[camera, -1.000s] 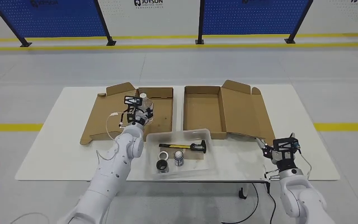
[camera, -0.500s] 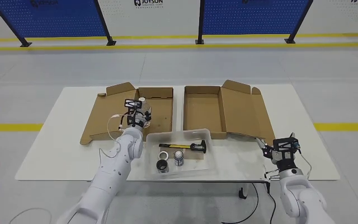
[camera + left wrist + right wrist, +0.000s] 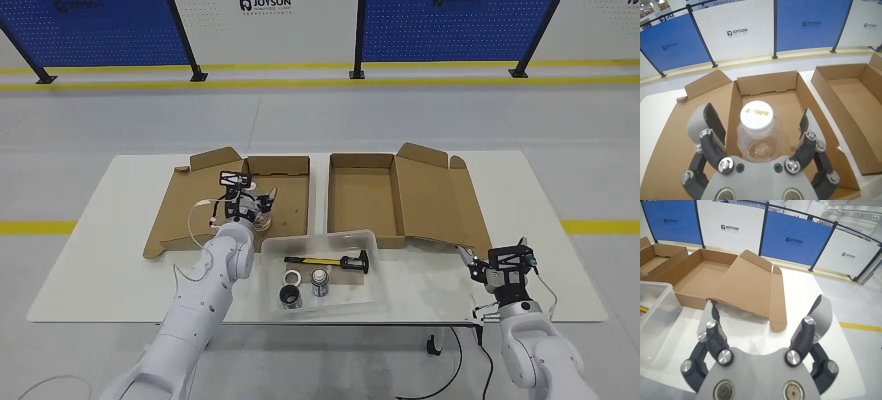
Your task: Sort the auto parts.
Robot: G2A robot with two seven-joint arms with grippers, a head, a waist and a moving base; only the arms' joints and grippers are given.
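Top view — the left gripper [image 3: 245, 200] sits lower over the left cardboard box [image 3: 293, 210] than a second ago, when it carried the bottle above the box. That reads as a set-down, so one part looks sorted. The clear plastic bin [image 3: 350, 238] near the table's front edge holds a hammer [image 3: 330, 263] with a yellow-and-black handle and two short metal cylinders [image 3: 320, 282], judged next to sort. Left wrist view: fingers spread, dark ribbed pads [image 3: 712, 121] clear of the bottle [image 3: 757, 130] on both sides — thin clear plastic, round shoulder, flat white screw cap, apparently upright on the matte corrugated box floor. Right wrist view: the right gripper [image 3: 765, 306] is spread wide and holds nothing. It hangs above the smooth white tabletop [image 3: 800, 294] beside the right cardboard box [image 3: 702, 275], whose flap lies open.
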